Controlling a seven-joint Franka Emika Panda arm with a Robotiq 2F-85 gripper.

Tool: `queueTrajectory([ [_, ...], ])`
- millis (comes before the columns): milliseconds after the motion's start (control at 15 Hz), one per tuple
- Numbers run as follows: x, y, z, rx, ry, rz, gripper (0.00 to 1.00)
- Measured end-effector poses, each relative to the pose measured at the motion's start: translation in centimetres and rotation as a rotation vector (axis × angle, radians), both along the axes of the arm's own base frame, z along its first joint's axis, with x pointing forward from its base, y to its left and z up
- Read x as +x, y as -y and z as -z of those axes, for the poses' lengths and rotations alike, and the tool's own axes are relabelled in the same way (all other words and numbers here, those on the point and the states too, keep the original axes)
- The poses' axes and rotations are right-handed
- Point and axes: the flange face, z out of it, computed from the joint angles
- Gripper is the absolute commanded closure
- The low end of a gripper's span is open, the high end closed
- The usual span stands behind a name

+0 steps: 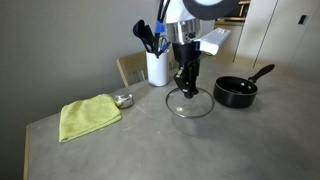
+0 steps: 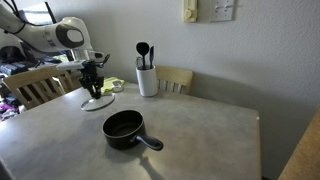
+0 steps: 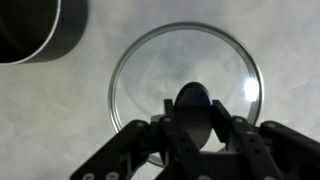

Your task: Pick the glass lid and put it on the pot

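Observation:
The glass lid (image 1: 190, 103) is a clear disc with a thin metal rim and is held up above the grey table. In the wrist view the glass lid (image 3: 185, 70) fills the middle, and its black knob (image 3: 192, 112) sits between my fingers. My gripper (image 3: 193, 122) is shut on that knob, coming straight down from above in both exterior views (image 1: 187, 80) (image 2: 93, 80). The pot (image 1: 236, 92) is a small black saucepan with a long handle, standing apart from the lid; the same pot (image 2: 124, 127) sits mid-table, and its rim (image 3: 40, 30) shows top left in the wrist view.
A white utensil holder (image 1: 157, 66) with black utensils stands behind the lid. A small metal bowl (image 1: 123, 99) and a yellow-green cloth (image 1: 88, 116) lie further along the table. Wooden chairs (image 2: 175, 79) stand at the table's edge, close to the wall.

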Motion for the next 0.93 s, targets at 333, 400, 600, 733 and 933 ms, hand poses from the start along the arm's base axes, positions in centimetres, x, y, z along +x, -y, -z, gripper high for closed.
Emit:
queueTrajectory([
  [333, -0.8, 6.7, -2.0, 0.012, -0.029, -0.116, 0.86],
  [400, -1.1, 7.9, -2.3, 0.016, -0.036, -0.144, 0.86],
  [600, -2.4, 11.4, -2.9, 0.026, -0.057, -0.21, 0.86],
  [733, -3.3, 14.0, -2.6, 0.038, -0.061, -0.248, 0.86],
  [933, -4.5, 18.4, -0.9, 0.069, -0.036, -0.278, 0.86],
])
